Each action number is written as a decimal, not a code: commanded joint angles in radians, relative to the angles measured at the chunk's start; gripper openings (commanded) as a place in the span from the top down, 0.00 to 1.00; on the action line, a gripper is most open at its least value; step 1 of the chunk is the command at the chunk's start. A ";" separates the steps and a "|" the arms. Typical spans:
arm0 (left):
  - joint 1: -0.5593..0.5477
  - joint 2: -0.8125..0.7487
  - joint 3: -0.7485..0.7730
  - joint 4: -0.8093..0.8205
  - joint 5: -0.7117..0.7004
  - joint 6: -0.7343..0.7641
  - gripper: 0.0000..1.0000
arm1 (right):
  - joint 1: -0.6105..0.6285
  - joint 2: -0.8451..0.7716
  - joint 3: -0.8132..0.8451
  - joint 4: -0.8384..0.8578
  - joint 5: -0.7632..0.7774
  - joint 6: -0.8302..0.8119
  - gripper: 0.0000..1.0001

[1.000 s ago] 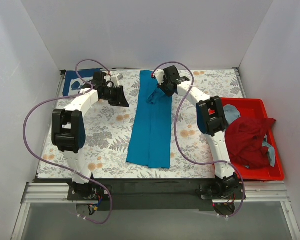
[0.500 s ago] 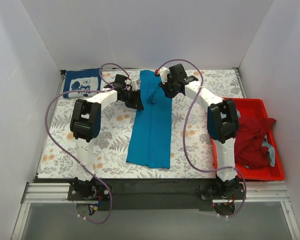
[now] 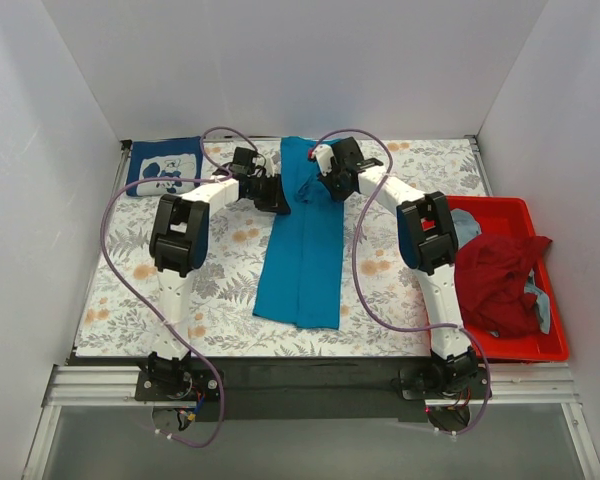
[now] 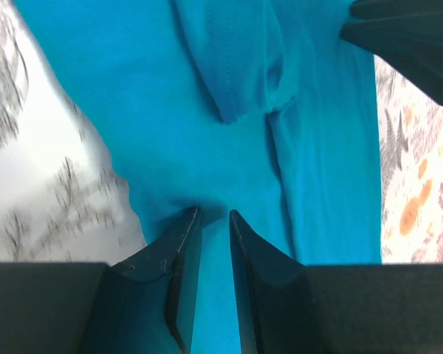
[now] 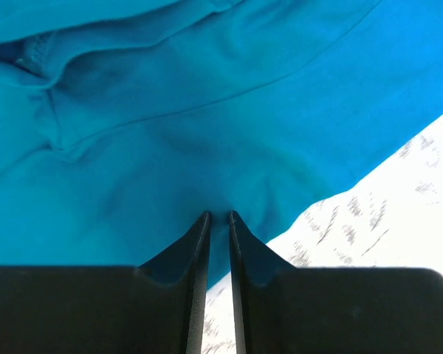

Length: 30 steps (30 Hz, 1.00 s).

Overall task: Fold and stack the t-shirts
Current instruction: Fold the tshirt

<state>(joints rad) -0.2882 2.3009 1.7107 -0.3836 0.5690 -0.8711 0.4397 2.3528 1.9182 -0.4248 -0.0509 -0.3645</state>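
The teal-blue t-shirt (image 3: 302,260) lies as a long strip folded lengthwise down the middle of the table. My left gripper (image 3: 276,196) is at the left edge of its far part, and in the left wrist view (image 4: 214,215) it is slightly open over a pucker of the teal cloth (image 4: 207,133). My right gripper (image 3: 323,186) is at the right edge opposite, and in the right wrist view (image 5: 220,215) it is slightly open on the teal cloth (image 5: 207,133). The navy t-shirt with a white graphic (image 3: 163,166) lies folded at the back left.
A red plastic bin (image 3: 540,345) stands at the right, holding a dark red shirt (image 3: 495,280) and pale blue-grey cloth (image 3: 462,225). The table has a floral cover (image 3: 220,280). White walls close in the back and sides. The right gripper's finger (image 4: 410,37) shows in the left wrist view.
My left arm has swung right from near the navy shirt to the teal shirt's left edge. The right gripper has stayed on the shirt's far right part.
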 commanded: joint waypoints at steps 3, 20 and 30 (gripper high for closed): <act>0.015 0.084 0.096 0.003 -0.041 0.004 0.79 | -0.025 0.102 0.103 0.043 0.097 -0.040 0.78; 0.017 -0.323 0.098 0.012 0.124 0.237 0.19 | -0.033 -0.341 0.062 0.046 -0.151 -0.079 0.02; 0.015 -0.766 -0.315 -0.138 0.405 0.688 0.16 | -0.024 -0.714 -0.238 -0.152 -0.506 -0.401 0.02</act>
<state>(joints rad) -0.2703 1.5688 1.4967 -0.2852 0.8127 -0.4656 0.4072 1.6585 1.8259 -0.3904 -0.3779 -0.5545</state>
